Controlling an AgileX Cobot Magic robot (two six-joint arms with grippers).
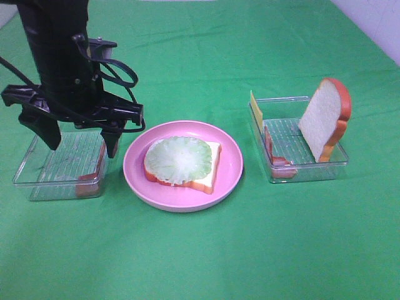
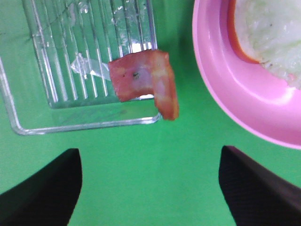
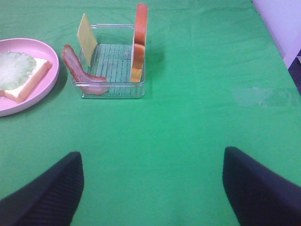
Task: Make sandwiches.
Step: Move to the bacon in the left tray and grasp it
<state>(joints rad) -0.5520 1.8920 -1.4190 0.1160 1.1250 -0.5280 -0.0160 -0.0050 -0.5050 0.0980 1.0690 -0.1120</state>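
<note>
Bacon drapes over a corner of the tray, below the open, empty left pincer; closing there may catch the rim and drag the tray. Half-built sandwich sits on the plate; right pincer open, empty.

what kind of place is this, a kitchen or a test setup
Most likely a robot test bench, not a kitchen: a half-built toy sandwich sits on a pink plate between two clear trays, all on a green cloth, and the left gripper hangs open near one tray.
</note>
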